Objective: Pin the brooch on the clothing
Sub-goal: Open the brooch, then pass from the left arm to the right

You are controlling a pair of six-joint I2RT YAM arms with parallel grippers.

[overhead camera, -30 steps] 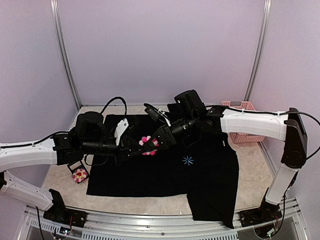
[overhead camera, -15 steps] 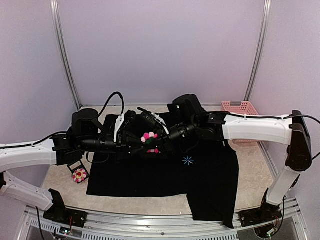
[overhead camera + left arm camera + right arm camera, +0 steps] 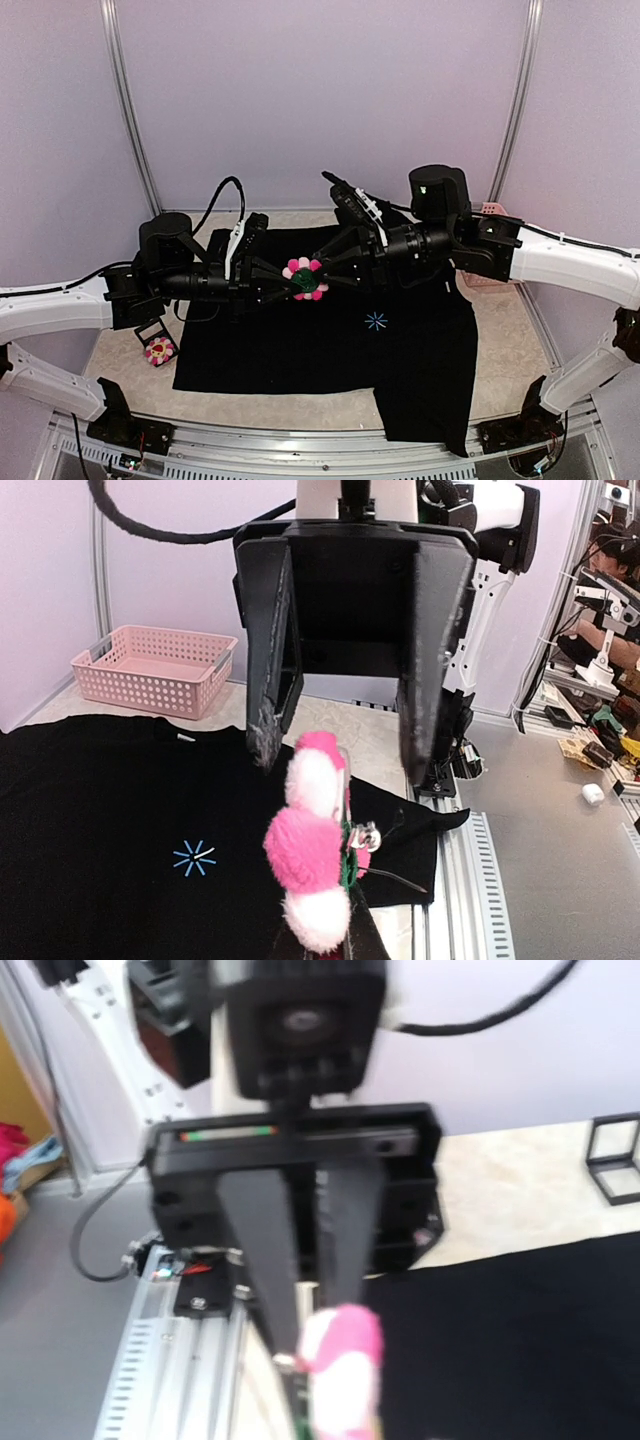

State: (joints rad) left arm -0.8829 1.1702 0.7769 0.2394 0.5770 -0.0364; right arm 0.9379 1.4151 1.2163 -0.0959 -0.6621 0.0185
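Above the clothing [image 3: 300, 350], left jaws grip the brooch [image 3: 305, 279] (pink-white petals); right jaws stand open.

This is a robotics lab, set up as an enclosed test cell. Plain lilac panels [image 3: 320, 100] held by aluminium posts [image 3: 128, 110] wall in the left, far and right sides of a beige tabletop [image 3: 505, 340]. Two white-and-black robot arms, the left arm [image 3: 50, 310] and the right arm [image 3: 570, 260], are bolted to an aluminium rail [image 3: 300, 450] along the near edge. The left wrist view shows a cluttered workbench [image 3: 600, 730] beyond the cell. The blurred right wrist view shows a loose cable [image 3: 95, 1240] and exposed wiring [image 3: 195, 1270] by the rail.
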